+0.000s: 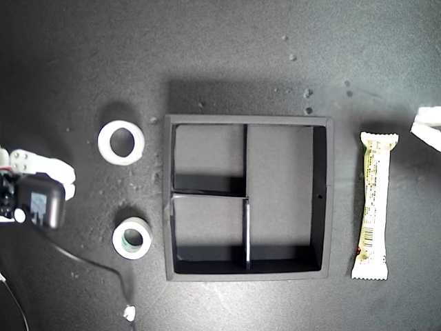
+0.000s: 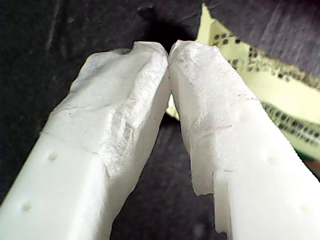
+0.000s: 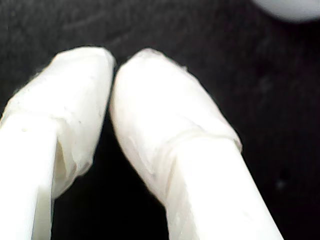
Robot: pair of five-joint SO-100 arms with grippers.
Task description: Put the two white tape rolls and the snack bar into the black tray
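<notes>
Black tray (image 1: 324, 200) sits mid-frame in the exterior view, square, matte, thin dividers making two small compartments on its left and one long one on its right; all three empty. Nothing placed yet, so you're at the start: first reach.

Snack bar (image 1: 373, 205) lies right of the tray, apart from it, long axis running top to bottom, pale cream face with small print up, crimped ends. The first wrist view shows that same cream printed wrapper (image 2: 270, 85) just past my first gripper (image 2: 169, 50), tips pressed together, nothing between them. So the white bit at the exterior view's upper right edge is probably that arm. Spread the jaws before you descend, pinch across the narrow width near the middle, and lift clear of the tray wall; the long compartment is the natural fit.

Plain white tape roll (image 1: 121, 142) lies flat left of the tray, wider and flatter. Smaller tape roll (image 1: 131, 238) with greenish inner core lies below it, near the tray's lower left corner. Take each by one wall of the ring, one finger inside.

My second gripper (image 3: 112, 67) hangs over bare dark table, tips closed and empty. An arm (image 1: 33, 189) shows at the exterior view's left edge, beside the rolls.
</notes>
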